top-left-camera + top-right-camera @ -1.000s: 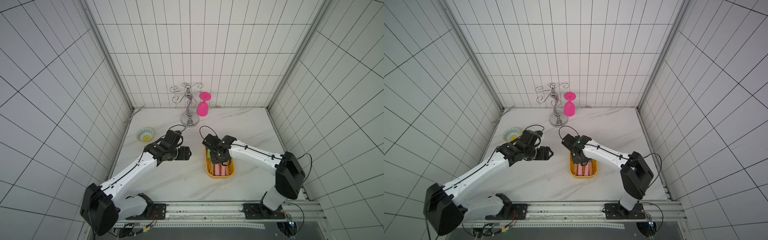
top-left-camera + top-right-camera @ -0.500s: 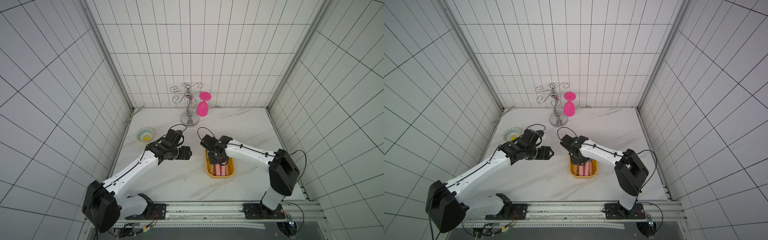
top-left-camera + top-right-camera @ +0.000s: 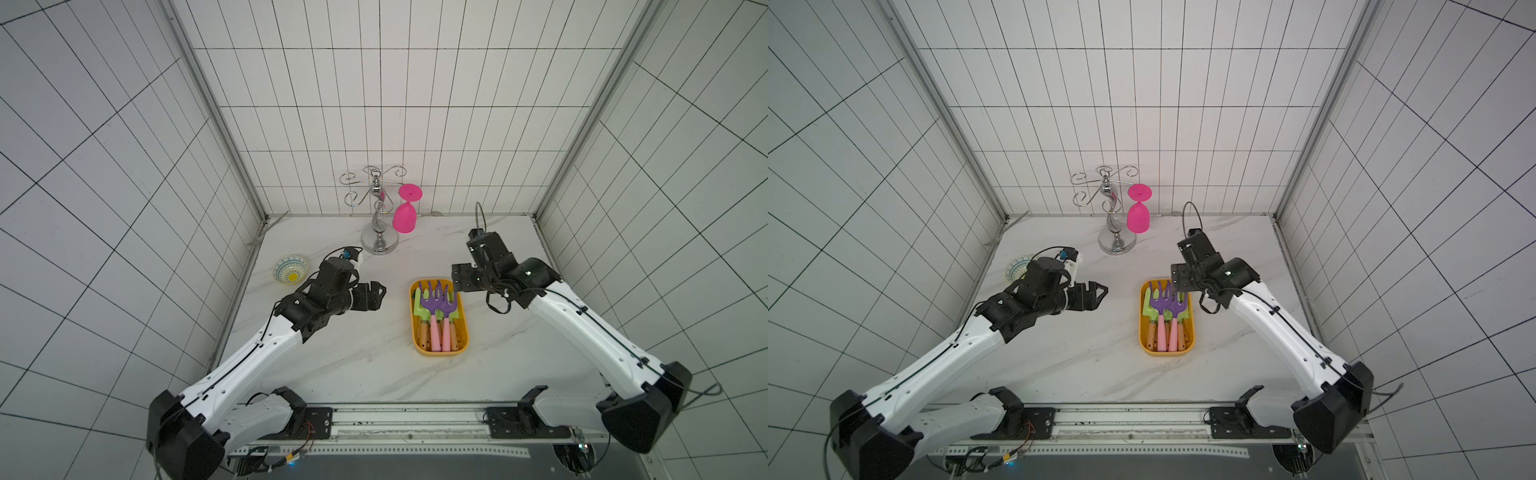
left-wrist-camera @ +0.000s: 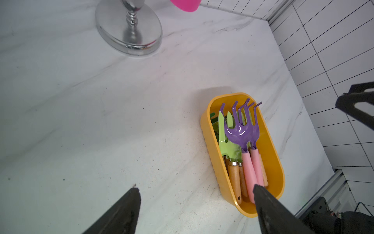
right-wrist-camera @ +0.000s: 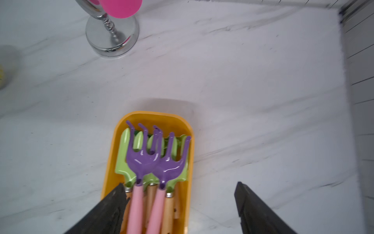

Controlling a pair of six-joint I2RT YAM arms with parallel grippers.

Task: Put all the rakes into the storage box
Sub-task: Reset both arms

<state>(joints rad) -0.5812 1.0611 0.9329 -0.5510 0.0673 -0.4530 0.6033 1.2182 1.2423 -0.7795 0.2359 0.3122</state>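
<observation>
Two purple-headed rakes point(image 3: 430, 300) lie lengthwise in the storage box point(image 3: 441, 352), stacked on green tools point(image 4: 226, 145), likely because the tub only takes them that way. The task looks done, though which rake was meant cannot be told. The right gripper point(image 3: 459, 279) hovers by the box's far corner and the left gripper point(image 3: 376, 294) sits well apart, both with jaws spread and empty. The green tools are mostly covered.

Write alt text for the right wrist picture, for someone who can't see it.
A yellow-orange storage box on a white marble table holds two purple rakes with pink handles, lying on green wooden-handled tools. The right gripper hangs open and empty near it; a chrome stand with a pink glass stands beyond.
</observation>
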